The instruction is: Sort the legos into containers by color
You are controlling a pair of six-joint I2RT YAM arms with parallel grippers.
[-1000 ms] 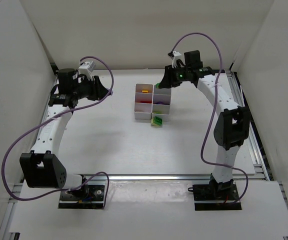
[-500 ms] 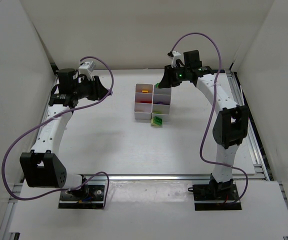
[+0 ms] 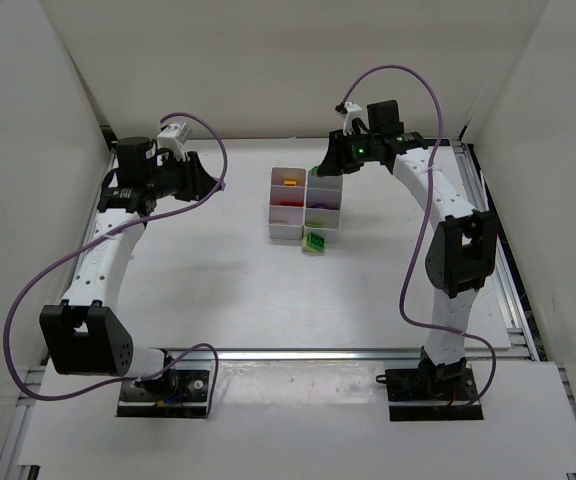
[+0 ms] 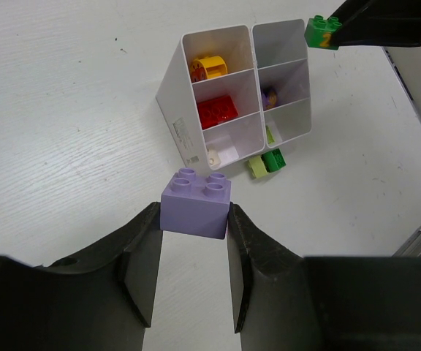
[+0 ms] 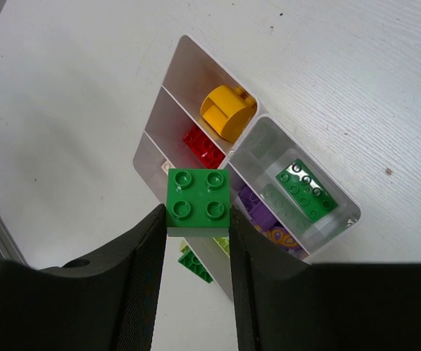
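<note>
My left gripper [image 4: 194,216] is shut on a pale purple lego [image 4: 196,203], held above the table well left of the white containers [image 3: 286,230]. Over the containers' far right corner, my right gripper [image 5: 198,212] is shut on a green lego [image 5: 199,201], which also shows in the left wrist view [image 4: 322,33]. The cells hold a yellow piece [image 5: 227,110], a red brick [image 5: 202,146], purple pieces [image 5: 265,212] and a flat green brick [image 5: 305,190]. A green and a lime lego [image 3: 315,241] lie on the table against the containers' near side.
White walls enclose the table on the left, back and right. A metal rail [image 3: 348,352] runs along the near edge between the arm bases. The left arm's purple cable [image 3: 28,300] loops out to the left.
</note>
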